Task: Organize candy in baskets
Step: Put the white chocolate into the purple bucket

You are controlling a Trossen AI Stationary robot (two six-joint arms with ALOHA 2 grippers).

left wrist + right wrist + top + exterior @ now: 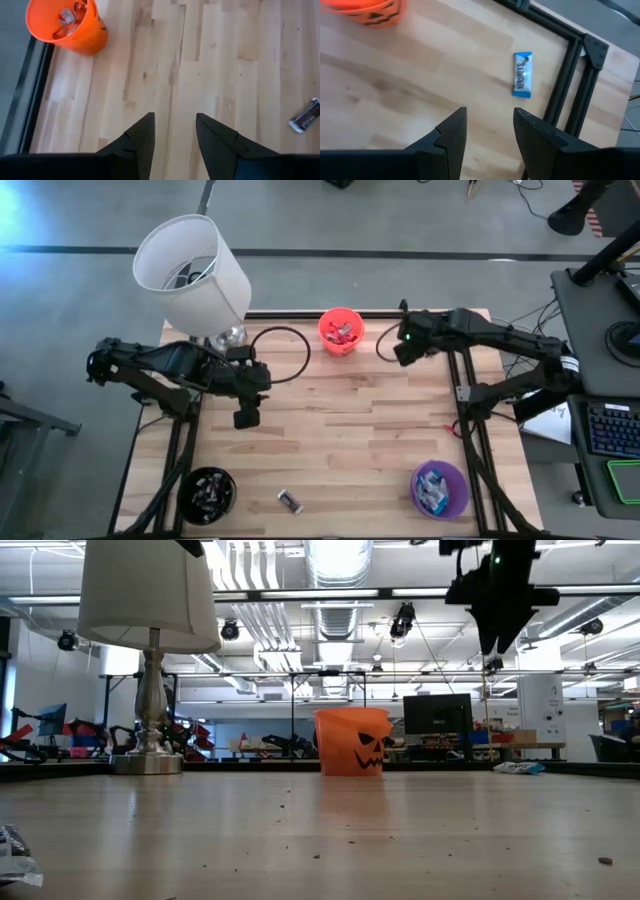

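Three baskets on the wooden tabletop [350, 420]: orange basket [340, 330] at the far edge with candy inside, black basket [208, 493] and purple basket [440, 489] at the near corners, both holding candy. One dark candy [290, 501] lies loose between those two, one blue candy [522, 74] beside the black frame rail. Left gripper [245, 418] and right gripper [398, 352] hover empty with jaws released; white lamp [192, 272] at the far left corner, cluttered workshop behind.

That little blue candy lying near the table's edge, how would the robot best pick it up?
From straight above, pinching the blue candy across its narrow width at mid-length. It lies flat, long and thin, on bare wood, with the black frame rail alongside, so a sideways approach looks cramped.
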